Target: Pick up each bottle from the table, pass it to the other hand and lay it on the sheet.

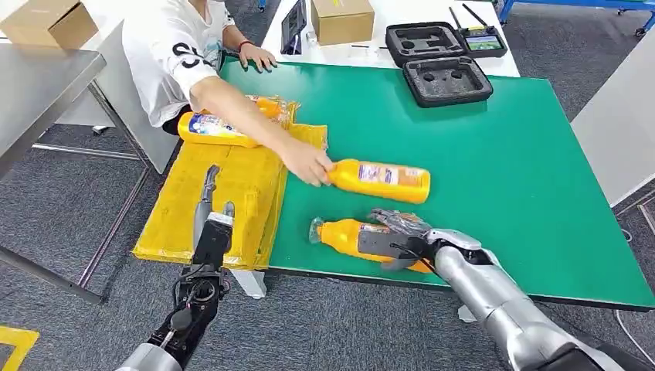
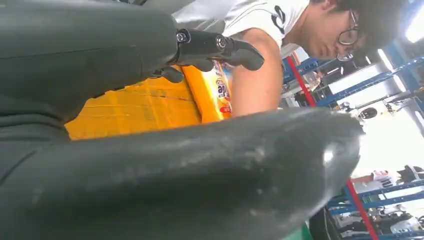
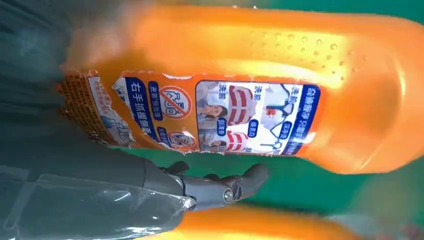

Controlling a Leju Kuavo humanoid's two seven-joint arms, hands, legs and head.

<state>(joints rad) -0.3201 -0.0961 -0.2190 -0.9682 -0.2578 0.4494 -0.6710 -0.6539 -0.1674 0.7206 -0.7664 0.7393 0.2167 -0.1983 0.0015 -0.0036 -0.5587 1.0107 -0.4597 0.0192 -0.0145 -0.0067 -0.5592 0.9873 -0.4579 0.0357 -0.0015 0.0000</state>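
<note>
On the green desk, the right hand is lying over an orange detergent bottle that is resting on its side near the front edge, cap toward the yellow sheet; its fingers are curling around the bottle's body, and the right wrist view is showing a dark finger against the green surface beside a torn label — the hand looks clamped on the bottle, which is still touching the desk. A second orange bottle is lying on its side further back on the desk, and a person's hand is gripping its cap end, the arm reaching across the sheet. A third bottle is lying at the sheet's far edge, just beside a fourth orange bottle. The left hand is hovering over the sheet's near part, holding nothing, with its fingers stretched out and apart. Behind the green desk, a cardboard box is sitting on a white desk; an open black foam case is lying across both desks.
</note>
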